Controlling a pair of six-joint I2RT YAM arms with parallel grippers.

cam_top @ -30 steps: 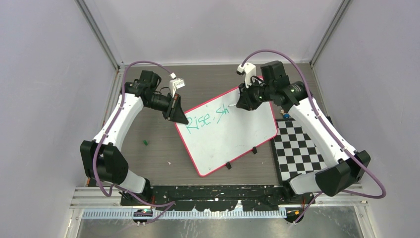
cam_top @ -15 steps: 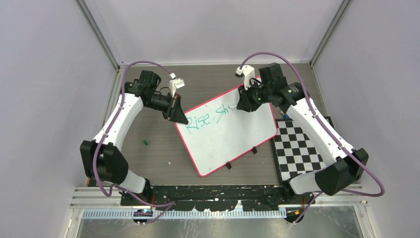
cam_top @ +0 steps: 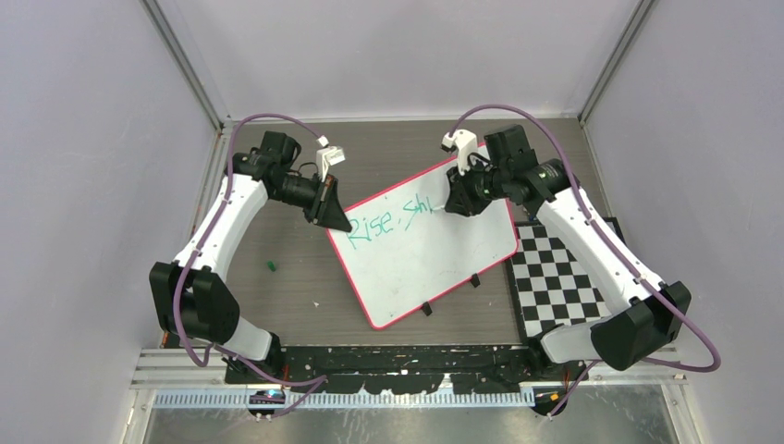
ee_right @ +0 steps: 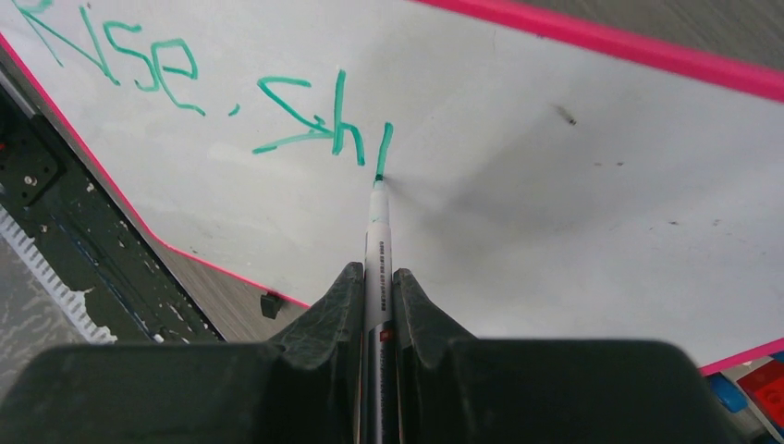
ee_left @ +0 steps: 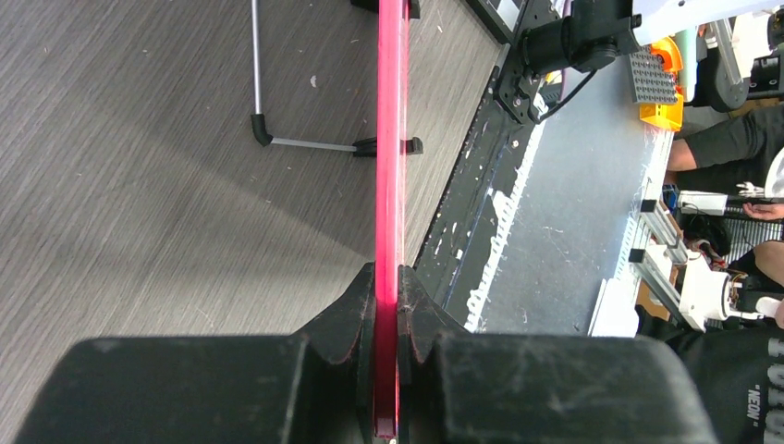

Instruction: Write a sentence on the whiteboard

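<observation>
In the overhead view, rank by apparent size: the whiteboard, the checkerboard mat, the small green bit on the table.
Largest: whiteboard.
Then: checkerboard mat, though partly hidden.
Smallest: green bit.

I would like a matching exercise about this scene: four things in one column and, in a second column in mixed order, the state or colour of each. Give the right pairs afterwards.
Column one:
1. left gripper
2. right gripper
3. sentence
4. checkerboard mat

Column two:
a. black and white, beside the whiteboard
b. shut on the marker
c. teal-green, on the whiteboard
d. shut on the whiteboard's pink rim

Right pairs: 1-d, 2-b, 3-c, 4-a.
</observation>
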